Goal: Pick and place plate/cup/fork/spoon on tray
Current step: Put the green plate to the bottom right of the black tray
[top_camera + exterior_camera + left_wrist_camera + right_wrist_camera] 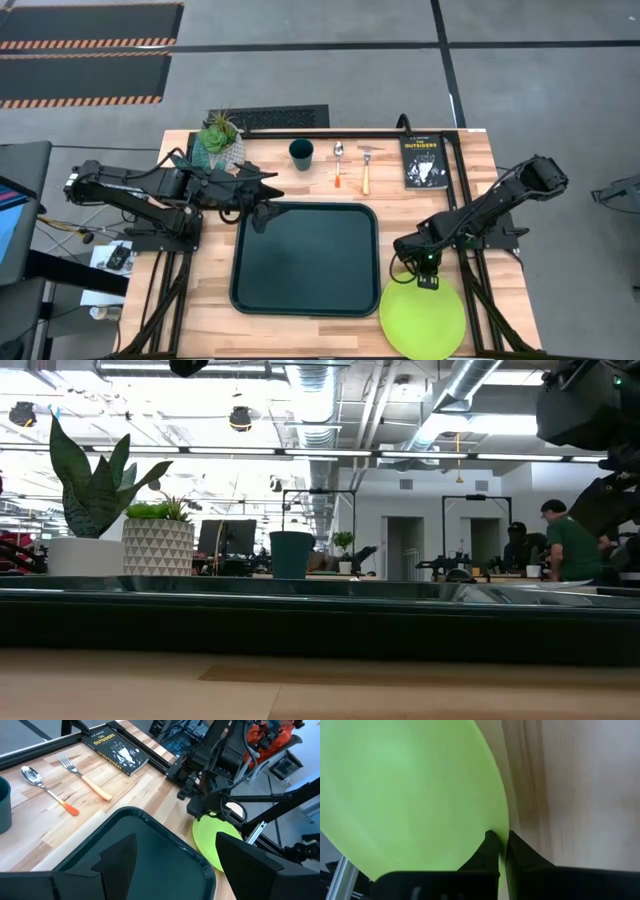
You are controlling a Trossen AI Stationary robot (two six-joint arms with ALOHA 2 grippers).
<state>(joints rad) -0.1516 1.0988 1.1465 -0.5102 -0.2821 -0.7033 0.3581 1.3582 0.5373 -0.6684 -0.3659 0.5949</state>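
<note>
The lime-green plate [422,318] lies at the table's near right, and my right gripper [422,275] is shut on its far rim. The dark green tray [305,258] lies flat mid-table. My left gripper [262,210] hangs open above the tray's far left corner and touches nothing. The dark green cup [301,153] stands upright along the far edge. Beside it lie the spoon [339,163] and the fork [366,168], both flat on the wood with their orange handles toward the tray. My right gripper pinches the plate's rim [504,832] on the plate's far side. One finger [487,852] is over the plate's upper face and the other [525,857] is outside the rim, over the wood. The fingers point steeply down from above. The plate stays about level, low over the table.
A black book [424,162] lies at the far right and a potted plant [220,140] stands at the far left. Bare wood lies between the tray and the row of tableware. People sit in the room beyond the table [570,545].
</note>
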